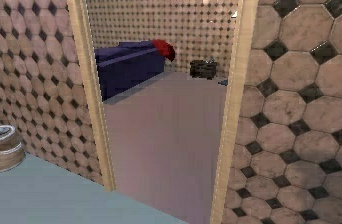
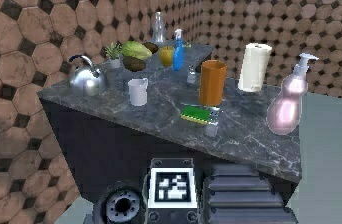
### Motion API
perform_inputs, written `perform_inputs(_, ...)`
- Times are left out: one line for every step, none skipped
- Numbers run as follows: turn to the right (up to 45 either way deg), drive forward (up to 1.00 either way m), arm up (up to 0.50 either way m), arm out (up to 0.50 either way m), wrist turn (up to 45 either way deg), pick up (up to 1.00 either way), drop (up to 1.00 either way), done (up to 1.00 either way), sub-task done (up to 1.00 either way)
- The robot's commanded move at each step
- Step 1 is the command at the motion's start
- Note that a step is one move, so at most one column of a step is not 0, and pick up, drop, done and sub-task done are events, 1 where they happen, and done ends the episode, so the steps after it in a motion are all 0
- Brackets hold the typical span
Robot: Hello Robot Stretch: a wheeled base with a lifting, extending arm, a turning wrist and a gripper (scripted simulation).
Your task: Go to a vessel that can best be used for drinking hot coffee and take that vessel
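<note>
Facing a wooden door frame (image 1: 91,100) in the forward view, both jambs slanting down the picture, with a wide strip of pale bare floor (image 1: 164,140) between them and running on past them. Beyond the door frame, a dark blue sofa (image 1: 129,60) against a far tiled wall, with a red thing (image 1: 164,48) at its right end and a small dark box (image 1: 204,68) on the floor farther right. Hemmed on either side of the door frame by walls of brown octagon tiles (image 1: 309,110), the right one close. Left of the door frame, low down, a round brown object (image 1: 1,148).

Turning to the arm side view: a dark marble counter (image 2: 249,135) with its front edge slanting down to the right, tiled walls behind. Toward its left end, a shiny kettle (image 2: 84,76). Just right of the kettle and nearer the front edge, the white cup (image 2: 137,91): small, plain, upright, open-topped, apart from its neighbours. Behind the kettle, a potted plant (image 2: 112,50), loose fruit, a clear bottle (image 2: 159,25) and a blue spray bottle (image 2: 177,45). Well right of the kettle, an orange-brown tumbler (image 2: 212,80), a green sponge (image 2: 199,113), a paper towel roll (image 2: 254,67) and a pinkish pump bottle (image 2: 289,100). Below and right of the cup, at the bottom edge, a white marker square (image 2: 171,188), with the gripper (image 2: 124,207) as a dark body left of it. Fingers lost against the dark counter front, so cannot tell whether holding anything.
</note>
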Motion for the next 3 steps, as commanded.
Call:
perform_inputs(0.0, 0.00, 0.00, 0.50, 0.0, 0.00, 0.00, 0.00, 0.00)
perform_inputs(0.0, 0.00, 0.00, 0.00, 45.0, 0.00, 0.00, 0.00, 0.00)
perform_inputs(0.0, 0.00, 0.00, 0.00, 45.0, 0.00, 0.00, 0.00, 0.00)
